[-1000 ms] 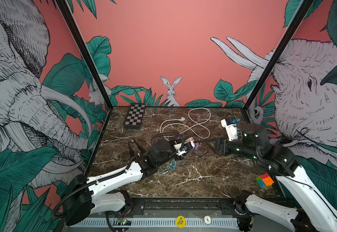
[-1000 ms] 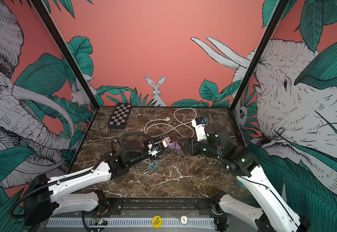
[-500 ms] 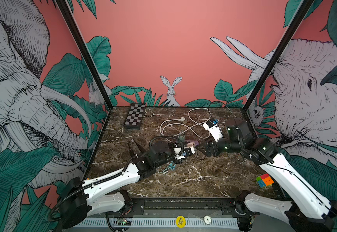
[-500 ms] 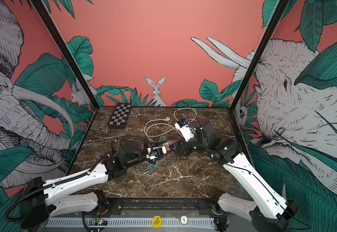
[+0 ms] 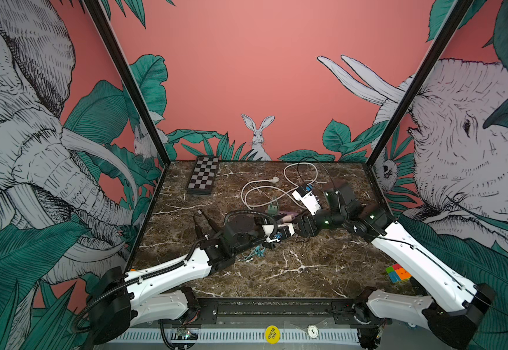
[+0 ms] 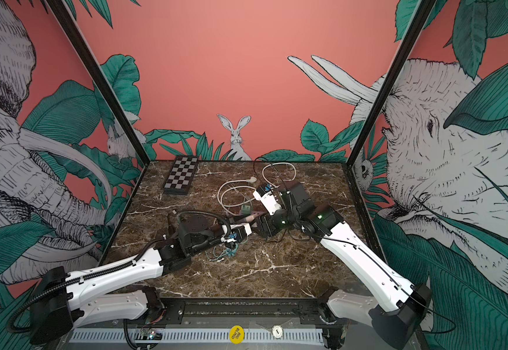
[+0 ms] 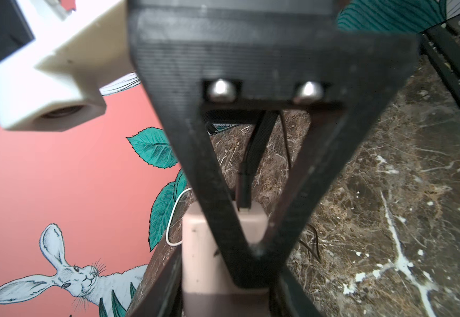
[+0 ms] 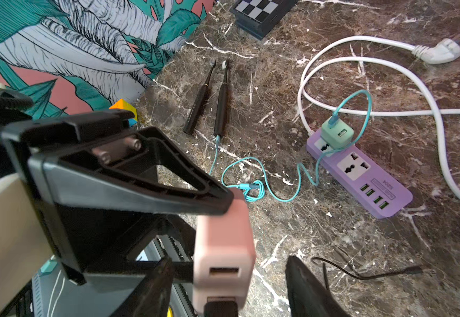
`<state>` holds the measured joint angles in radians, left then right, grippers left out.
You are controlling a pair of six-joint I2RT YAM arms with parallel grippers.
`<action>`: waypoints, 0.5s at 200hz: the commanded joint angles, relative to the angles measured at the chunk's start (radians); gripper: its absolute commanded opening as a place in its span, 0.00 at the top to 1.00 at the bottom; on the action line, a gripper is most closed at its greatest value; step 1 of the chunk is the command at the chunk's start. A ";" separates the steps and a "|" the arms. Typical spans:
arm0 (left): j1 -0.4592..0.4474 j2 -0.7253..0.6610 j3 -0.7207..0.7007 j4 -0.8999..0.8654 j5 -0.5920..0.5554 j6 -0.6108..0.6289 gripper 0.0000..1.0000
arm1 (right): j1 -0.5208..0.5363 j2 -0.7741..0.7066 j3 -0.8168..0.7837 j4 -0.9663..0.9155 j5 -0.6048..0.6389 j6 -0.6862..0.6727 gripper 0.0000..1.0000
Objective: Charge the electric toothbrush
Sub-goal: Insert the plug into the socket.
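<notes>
My left gripper (image 7: 223, 299) is shut on a pink USB charger block (image 8: 223, 247), held above the marble table (image 5: 292, 272) with a black cable's plug (image 7: 244, 189) in its end. My right gripper (image 8: 231, 285) stands open around that block, its fingers (image 8: 308, 288) apart from the block's sides. Two black electric toothbrushes (image 8: 198, 107) (image 8: 222, 107) lie side by side left of the arms. A teal cable (image 8: 278, 189) runs from one of them to a green adapter (image 8: 337, 134) on the purple power strip (image 8: 360, 175). In both top views the two grippers (image 5: 299, 222) (image 6: 257, 224) meet at mid table.
The strip's white cord (image 5: 264, 191) loops toward the back wall, ending in a loose plug (image 8: 440, 50). A folded chessboard (image 5: 202, 175) lies at the back left. A Rubik's cube (image 5: 398, 272) sits at the right edge. The black cable's free end (image 8: 412, 270) rests on the table.
My right arm has swung left from the right side to the left gripper, and its jaws have narrowed around the pink block. The left arm has hardly moved.
</notes>
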<state>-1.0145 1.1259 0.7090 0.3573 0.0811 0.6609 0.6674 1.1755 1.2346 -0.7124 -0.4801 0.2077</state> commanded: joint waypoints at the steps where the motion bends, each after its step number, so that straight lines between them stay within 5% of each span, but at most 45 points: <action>1: -0.008 -0.022 -0.015 0.071 -0.027 0.013 1.00 | -0.003 0.005 -0.014 0.086 -0.070 0.021 0.42; 100: -0.030 -0.005 -0.027 0.082 -0.046 0.044 1.00 | -0.005 0.013 -0.029 0.182 -0.128 0.100 0.73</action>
<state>-1.0332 1.1271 0.6975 0.3958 0.0357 0.6823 0.6567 1.1923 1.1961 -0.6033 -0.5598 0.2852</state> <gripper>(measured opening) 0.438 0.312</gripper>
